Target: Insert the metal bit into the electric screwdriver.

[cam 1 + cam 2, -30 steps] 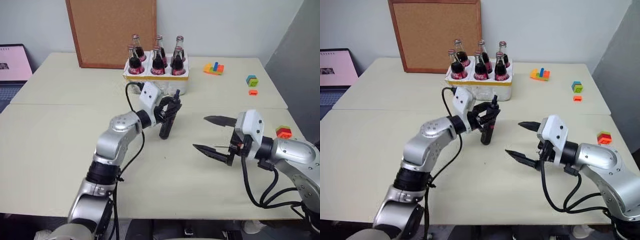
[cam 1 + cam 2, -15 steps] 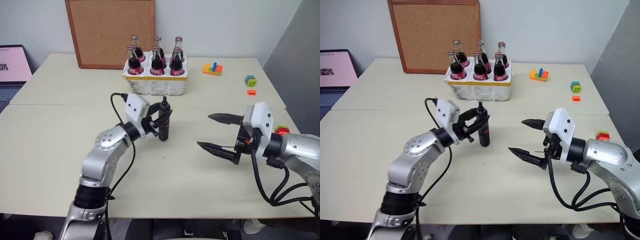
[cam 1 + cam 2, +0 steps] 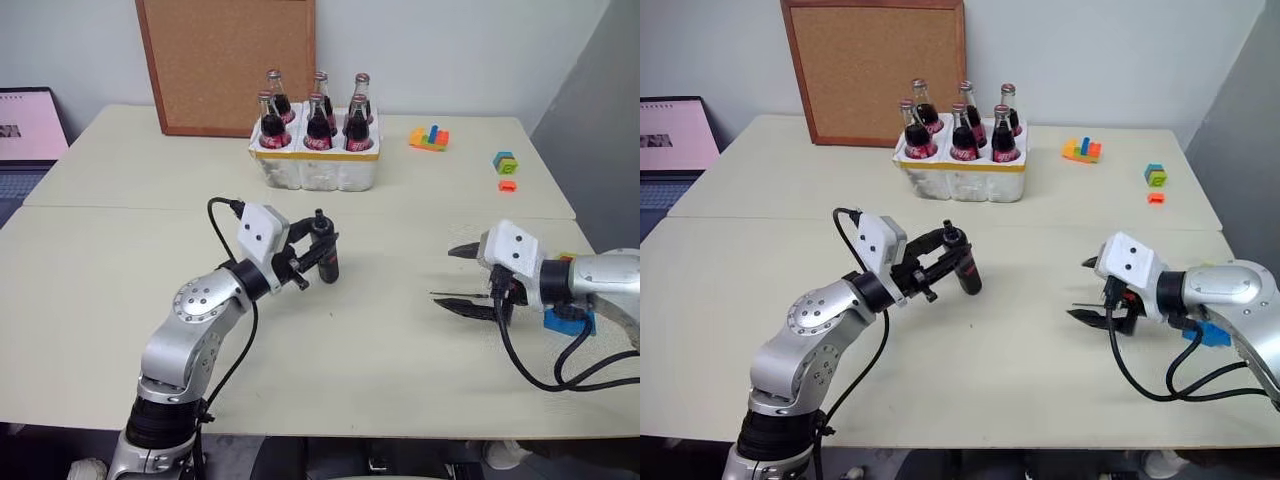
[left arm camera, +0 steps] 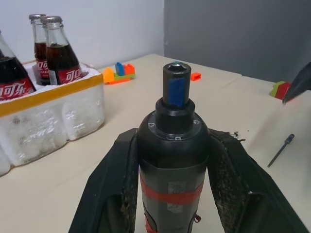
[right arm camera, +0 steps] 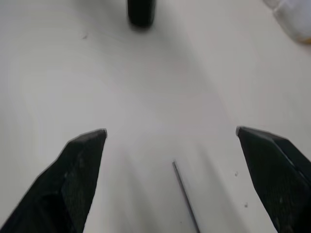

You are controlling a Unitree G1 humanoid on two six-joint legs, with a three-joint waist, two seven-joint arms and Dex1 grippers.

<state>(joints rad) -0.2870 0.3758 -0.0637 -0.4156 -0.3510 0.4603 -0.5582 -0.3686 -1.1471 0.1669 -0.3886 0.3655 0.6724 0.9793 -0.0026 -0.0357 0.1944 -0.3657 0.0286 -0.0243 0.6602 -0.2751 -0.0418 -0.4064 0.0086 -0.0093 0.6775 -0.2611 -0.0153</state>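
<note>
A: The left pincer (image 3: 322, 262) has pulled the electric screwdriver (image 4: 173, 145) back toward the robot since a second ago. It was up close to the crate of bottles (image 3: 316, 160) then; now it hangs over the open bench (image 3: 120, 260), nearer the middle.

B: Still gripped?

A: Yes, both black fingers (image 4: 116, 179) are clamped tight against the barrel, just above the red band. The socket end points up, with the screwdriver roughly upright.

B: And the right one?

A: That's the bigger change. The right pincer (image 3: 1092, 292) has swung out toward the right edge and tipped downward. Its jaws are spread wide, with nothing in them.

B: So where's the metal bit (image 5: 184, 198)?

A: Lying flat on the bench, right under that open pincer, between the two fingertips in the right wrist view. You can also see it from the left wrist, on the surface well apart from the screwdriver.

B: So it's lining up for the pickup.

A: I'd say so. The bit isn't grasped yet, so insertion is still a way off. It's so thin and flat on the surface that pinching it cleanly looks like the tricky part.
</note>
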